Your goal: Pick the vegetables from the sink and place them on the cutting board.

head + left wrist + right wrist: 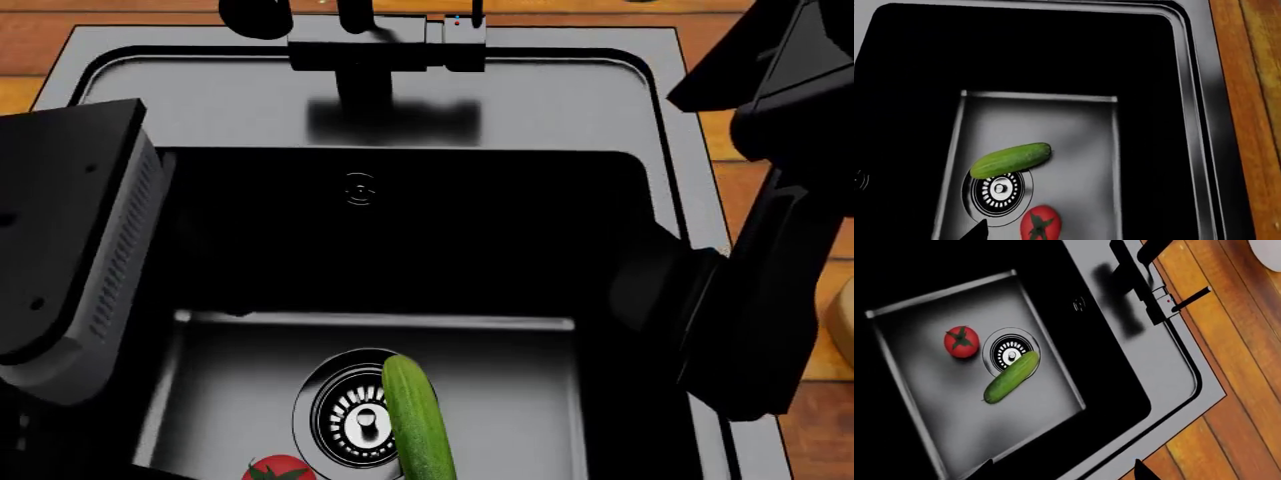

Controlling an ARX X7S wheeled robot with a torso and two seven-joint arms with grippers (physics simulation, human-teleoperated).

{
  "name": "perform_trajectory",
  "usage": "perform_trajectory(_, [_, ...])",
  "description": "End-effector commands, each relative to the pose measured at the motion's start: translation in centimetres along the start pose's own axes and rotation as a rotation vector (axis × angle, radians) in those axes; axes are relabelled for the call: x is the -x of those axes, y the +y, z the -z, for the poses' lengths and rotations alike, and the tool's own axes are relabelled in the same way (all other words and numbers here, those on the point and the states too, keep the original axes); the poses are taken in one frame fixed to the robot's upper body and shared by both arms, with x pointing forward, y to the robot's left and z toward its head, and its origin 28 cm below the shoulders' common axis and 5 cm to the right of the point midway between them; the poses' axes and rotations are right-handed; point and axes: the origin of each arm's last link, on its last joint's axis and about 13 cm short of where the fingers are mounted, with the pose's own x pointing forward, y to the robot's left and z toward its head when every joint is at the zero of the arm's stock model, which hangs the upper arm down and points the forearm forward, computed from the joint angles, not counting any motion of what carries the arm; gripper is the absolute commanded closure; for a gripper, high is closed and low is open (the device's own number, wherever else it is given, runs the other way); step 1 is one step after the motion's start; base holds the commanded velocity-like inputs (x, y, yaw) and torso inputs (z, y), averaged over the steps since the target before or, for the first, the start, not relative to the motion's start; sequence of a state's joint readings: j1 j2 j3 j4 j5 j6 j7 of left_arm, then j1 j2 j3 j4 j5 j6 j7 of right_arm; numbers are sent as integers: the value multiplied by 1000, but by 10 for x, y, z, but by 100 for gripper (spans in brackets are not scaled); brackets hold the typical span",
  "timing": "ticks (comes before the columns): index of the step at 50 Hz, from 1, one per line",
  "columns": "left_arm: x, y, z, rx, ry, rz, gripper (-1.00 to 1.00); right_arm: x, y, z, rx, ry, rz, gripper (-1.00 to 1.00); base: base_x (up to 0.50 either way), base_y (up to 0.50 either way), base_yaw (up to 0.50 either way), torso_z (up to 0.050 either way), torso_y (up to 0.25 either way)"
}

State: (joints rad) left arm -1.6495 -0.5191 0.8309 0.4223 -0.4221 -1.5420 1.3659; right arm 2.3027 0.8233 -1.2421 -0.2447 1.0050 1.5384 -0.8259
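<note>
The dark-green cucumber [1011, 160] [416, 420] [1011, 377] lies on the floor of the sink [667, 110], partly over the round drain [999, 189]. The red tomato [1040, 223] [276, 468] [961, 341] rests on the other side of the drain. My left gripper [1067, 236] hangs above the basin close to the tomato; one dark fingertip [977, 231] shows, and nothing is held. My right gripper [1064, 470] hovers over the sink's rim, open and empty. A pale sliver at the head view's right edge looks like the cutting board [843, 330], mostly out of view.
A black faucet [360, 45] [1137, 285] stands at the sink's back rim. Orange-brown plank countertop [1254, 100] [1227, 365] surrounds the sink. A white round object [1269, 249] sits on the counter beyond the faucet. Both arms [67, 250] [761, 300] flank the basin.
</note>
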Motion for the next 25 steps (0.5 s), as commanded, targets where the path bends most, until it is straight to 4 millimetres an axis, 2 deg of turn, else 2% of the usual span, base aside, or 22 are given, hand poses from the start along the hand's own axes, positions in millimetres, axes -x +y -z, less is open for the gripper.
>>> perform_trajectory(1, [-7, 5, 2, 4, 3, 11, -100, -1, 3, -2, 22, -13, -12, -100, 0, 0, 0, 0, 0])
perform_trajectory(9, [-22, 13, 6, 12, -21, -4, -100, -6, 4, -1, 17, -21, -21, -100, 0, 0, 0, 0, 0])
perform_trajectory(15, [-38, 10, 10, 22, -47, 14, -100, -9, 6, -3, 16, -26, -30, -100, 0, 0, 0, 0, 0])
perform_trajectory(25, [-47, 8, 14, 29, -33, 35, -100, -12, 8, -1, 11, -35, -34, -100, 0, 0, 0, 0, 0])
